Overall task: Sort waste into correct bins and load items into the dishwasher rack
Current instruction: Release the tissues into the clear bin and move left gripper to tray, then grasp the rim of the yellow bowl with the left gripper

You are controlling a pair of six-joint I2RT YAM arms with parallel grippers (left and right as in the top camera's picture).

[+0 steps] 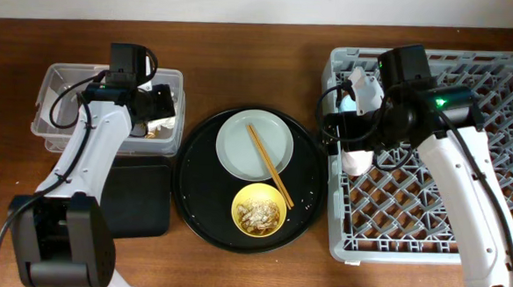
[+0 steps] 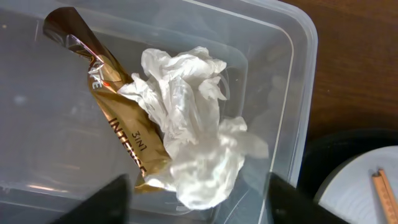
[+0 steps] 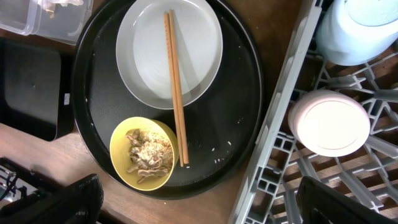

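The left end effector (image 2: 196, 186) hangs over the right end of the clear tub (image 1: 62, 85) at the far left of the bench (image 1: 243, 55); its fingers (image 2: 109, 199) stand spread apart, holding nothing; a crumpled white tissue (image 2: 186, 106) lies in the tub below them, partly over a brown-and-gold wrapper (image 2: 124, 124) that lies slantwise on the tub's floor; whether the fingertips touch the tissue cannot be told. Just near of the tub sits the black rectangular tray (image 1: 139, 199).

In the middle of the bench lies the round black tray (image 1: 197, 184); on its far half rests the white plate (image 1: 239, 147), with the pair of chopsticks (image 1: 268, 166) laid slantwise across it, their near ends reaching off the plate to just right of the yellow bowl (image 1: 235, 208); the bowl stands on the tray's near half and holds beige food scraps (image 1: 260, 214).

The dishwasher rack (image 1: 464, 207) fills the right of the bench; the right end effector (image 3: 199, 190) hovers above its left edge, fingers spread wide and empty; the pink cup (image 3: 329, 121) sits among the pegs near the rack's left wall, and the light-blue cup (image 3: 360, 28) stands just beyond it toward the far-left corner.
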